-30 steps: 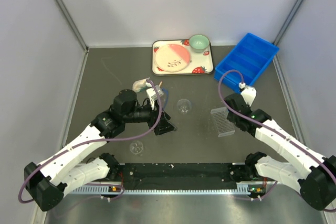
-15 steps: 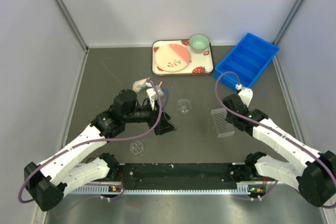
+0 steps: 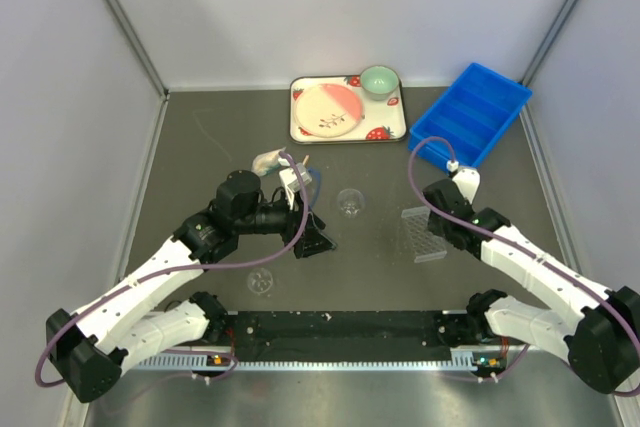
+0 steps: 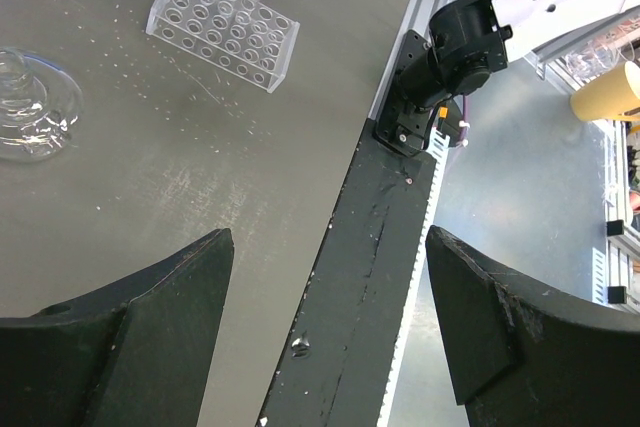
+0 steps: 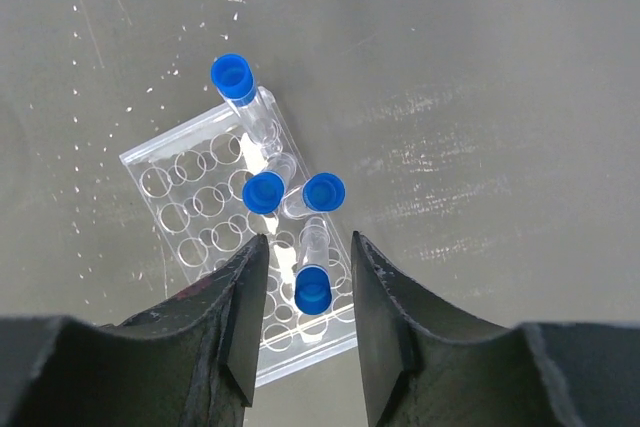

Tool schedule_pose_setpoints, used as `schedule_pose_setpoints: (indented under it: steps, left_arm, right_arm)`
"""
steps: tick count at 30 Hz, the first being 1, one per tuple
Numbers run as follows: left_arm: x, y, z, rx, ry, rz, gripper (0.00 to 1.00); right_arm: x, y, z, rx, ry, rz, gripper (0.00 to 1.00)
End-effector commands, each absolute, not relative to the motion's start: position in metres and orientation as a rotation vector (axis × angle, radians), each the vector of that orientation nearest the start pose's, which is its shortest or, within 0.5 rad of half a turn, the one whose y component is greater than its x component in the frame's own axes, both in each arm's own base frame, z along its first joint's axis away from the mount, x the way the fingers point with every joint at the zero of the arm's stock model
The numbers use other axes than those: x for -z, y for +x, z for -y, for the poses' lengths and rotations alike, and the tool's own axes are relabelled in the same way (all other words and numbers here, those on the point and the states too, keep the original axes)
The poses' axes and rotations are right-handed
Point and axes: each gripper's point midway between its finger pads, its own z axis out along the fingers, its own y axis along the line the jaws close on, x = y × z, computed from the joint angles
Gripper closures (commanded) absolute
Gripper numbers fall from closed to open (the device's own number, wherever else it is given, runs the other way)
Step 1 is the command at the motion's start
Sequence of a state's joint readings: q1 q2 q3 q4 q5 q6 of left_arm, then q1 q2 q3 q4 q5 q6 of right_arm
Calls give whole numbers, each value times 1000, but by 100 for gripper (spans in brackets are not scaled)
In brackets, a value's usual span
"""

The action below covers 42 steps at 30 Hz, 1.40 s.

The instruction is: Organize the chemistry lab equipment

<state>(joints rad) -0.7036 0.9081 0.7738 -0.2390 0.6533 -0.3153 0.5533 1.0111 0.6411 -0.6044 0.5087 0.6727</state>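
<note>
Rack (image 5: pixel 180 209) of clear plastic holds four blue-capped tubes (image 5: pixel 265 192) leaning different ways.

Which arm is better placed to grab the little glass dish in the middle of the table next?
Probably left. The left gripper stands open near the glass dish, which shows in its wrist view. The right gripper hangs over the tube rack and its blue-capped tubes, farther from the dish.

**White arms, black joints**

The left arm (image 3: pixel 140 292) and right arm (image 3: pixel 545 267) are smooth white shells linked by rounded black joints. A thin purple cable (image 3: pixel 411 157) loops along each. The left gripper (image 4: pixel 328 237) and right gripper (image 5: pixel 308 242) have matte black, wedge-shaped fingers with scuffed edges.
</note>
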Motion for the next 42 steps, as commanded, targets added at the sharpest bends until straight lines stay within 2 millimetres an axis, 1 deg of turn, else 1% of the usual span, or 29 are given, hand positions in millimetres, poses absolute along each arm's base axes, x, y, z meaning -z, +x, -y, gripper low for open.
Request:
schedule_pose_setpoints:
  steps: [1, 6, 9, 12, 13, 14, 15, 17, 18, 20, 21, 23, 26, 27, 28, 29, 30, 31, 33, 34, 35, 36, 37, 38, 42]
  left_arm:
    - [-243, 143, 276, 1294, 874, -1851, 18]
    - [-244, 143, 276, 1294, 874, -1847, 17]
    - [-245, 143, 275, 1288, 873, -1848, 17]
    - [-246, 144, 274, 1276, 867, -1854, 17]
    - [-246, 143, 274, 1275, 869, -1854, 17]
    - [-246, 144, 273, 1268, 863, -1856, 17]
    - [-247, 144, 272, 1264, 862, -1854, 17]
    - [-247, 144, 272, 1259, 857, -1856, 17]
    - [-249, 144, 271, 1260, 859, -1847, 17]
    - [-249, 144, 271, 1258, 855, -1847, 17]
    - [-249, 144, 270, 1254, 852, -1848, 17]
    - [-251, 143, 269, 1253, 851, -1847, 17]
    - [-253, 143, 267, 1246, 843, -1846, 17]
    - [-255, 142, 266, 1242, 839, -1844, 17]
    - [-255, 143, 265, 1232, 834, -1848, 16]
    - [-254, 143, 264, 1223, 827, -1859, 16]
    - [-254, 144, 262, 1213, 819, -1861, 15]
    - [-255, 145, 261, 1200, 810, -1865, 14]
    - [-254, 145, 257, 1181, 795, -1878, 13]
    - [-255, 147, 255, 1165, 783, -1882, 13]
    - [-254, 147, 253, 1156, 779, -1894, 12]
    - [-252, 147, 253, 1149, 774, -1902, 1]
    - [-253, 147, 252, 1146, 773, -1901, 1]
    - [-253, 146, 251, 1143, 770, -1906, 1]
    - [-254, 145, 248, 1132, 763, -1909, 1]
  right_arm:
    - [-92, 242, -74, 63, 340, -2334, 60]
    - [-99, 243, -75, 54, 324, -2327, 57]
    - [-113, 242, -73, 54, 308, -2318, 56]
    - [-132, 236, -71, 61, 273, -2326, 54]
    - [-142, 233, -71, 62, 251, -2333, 53]
    - [-148, 229, -75, 43, 218, -2335, 53]
    - [-159, 230, -79, 20, 206, -2324, 52]
    - [-165, 220, -90, -17, 132, -2345, 52]
    - [-175, 219, -96, -51, 116, -2329, 51]
    - [-180, 212, -111, -123, 56, -2344, 50]
    - [-183, 211, -119, -157, 39, -2352, 47]
    - [-181, 207, -133, -227, 1, -2382, 45]
    - [-169, 209, -149, -250, -46, -2421, 38]
    - [-165, 212, -154, -263, -58, -2423, 33]
    - [-154, 213, -162, -272, -83, -2461, 31]
    - [-148, 214, -167, -282, -92, -2471, 26]
    - [-140, 215, -169, -283, -101, -2489, 24]
    - [-131, 219, -178, -291, -115, -2508, 24]
    - [-120, 223, -185, -299, -138, -2530, 23]
    - [-118, 227, -191, -317, -144, -2523, 23]
    - [-110, 229, -195, -306, -152, -2543, 23]
    - [-106, 230, -198, -317, -156, -2553, 23]
    - [-104, 233, -203, -333, -159, -2545, 23]
    - [-97, 235, -205, -324, -161, -2562, 23]
    - [-83, 237, -211, -326, -159, -2586, 22]
